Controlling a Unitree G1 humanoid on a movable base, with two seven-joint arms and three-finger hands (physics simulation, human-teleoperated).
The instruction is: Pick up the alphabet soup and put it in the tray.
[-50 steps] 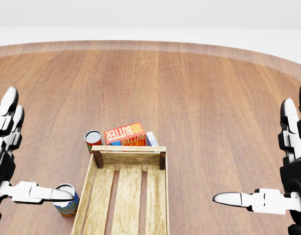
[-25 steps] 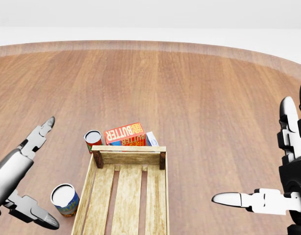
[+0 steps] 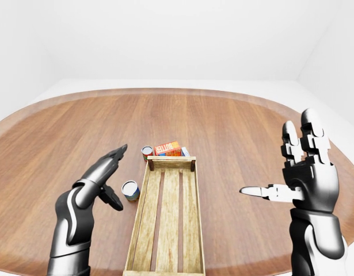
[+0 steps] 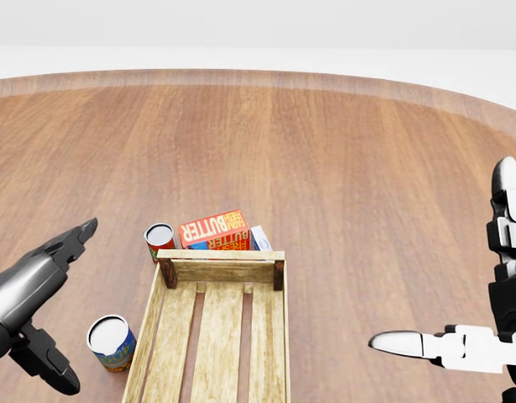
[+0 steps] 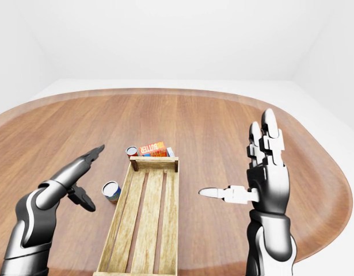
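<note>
The alphabet soup [image 4: 112,342], a can with a white lid and a blue and orange label, stands upright on the wooden table just left of the tray's left wall. The tray [image 4: 221,255] is a long slatted wooden crate with nothing in it. My left hand [image 4: 79,306] is open a little to the left of the can, fingers stretched toward the top of the head view and thumb low, not touching it. Far to the right of the tray, my right hand [image 3: 269,158] is raised and open, palm toward the tray, holding nothing.
Against the tray's far end stand a red can [image 4: 159,240], an orange butter box [image 4: 213,228] and a small white and blue carton [image 4: 260,238]. The round wooden table [image 4: 325,151] stretches wide on all sides.
My left hand has turned from edge-on to palm-down, and its thumb has come off the can's top and dropped to the left. The right hand has sunk slightly.
</note>
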